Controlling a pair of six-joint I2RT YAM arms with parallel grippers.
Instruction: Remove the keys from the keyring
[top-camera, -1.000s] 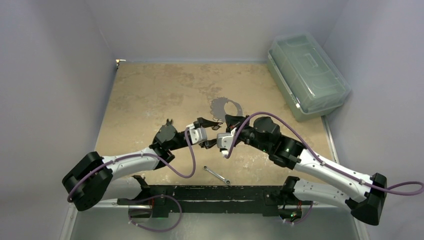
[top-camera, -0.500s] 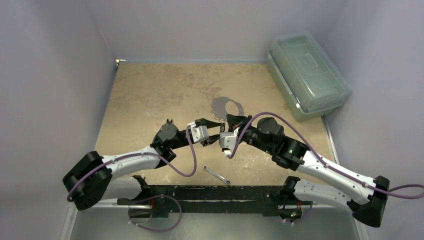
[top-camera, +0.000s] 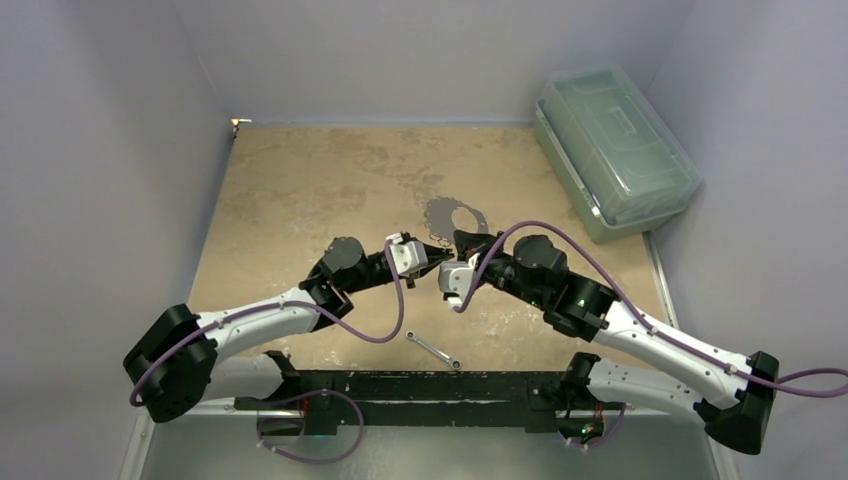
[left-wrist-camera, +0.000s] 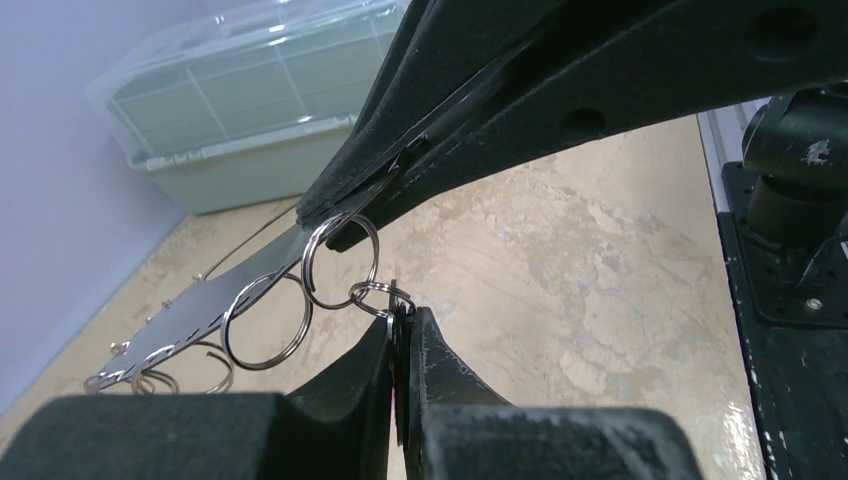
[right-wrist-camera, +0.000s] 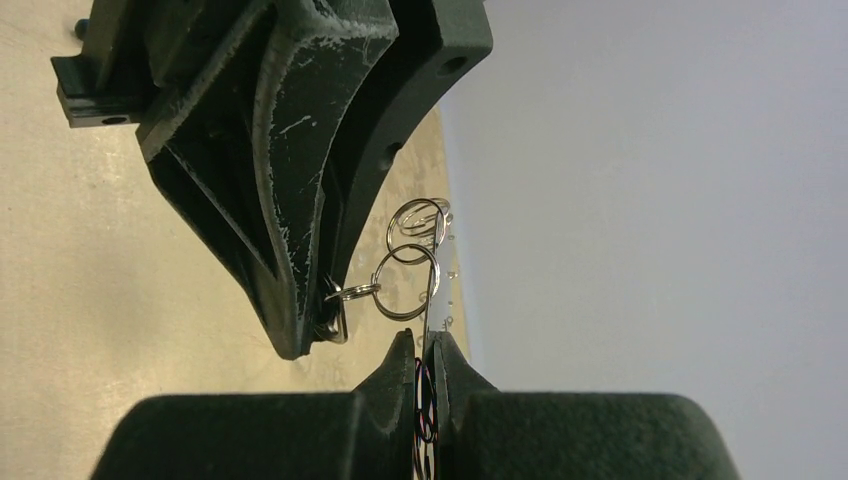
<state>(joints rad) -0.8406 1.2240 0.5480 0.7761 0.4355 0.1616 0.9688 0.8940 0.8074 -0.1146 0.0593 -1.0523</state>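
Desk: tan, mottled surface, walled on three sides. A pale green lidded box lies at the far right edge. A slim silver wrench lies flat near the front, centre. A flat grey metal plate with rings on its edge is held up above the desk by the right gripper.
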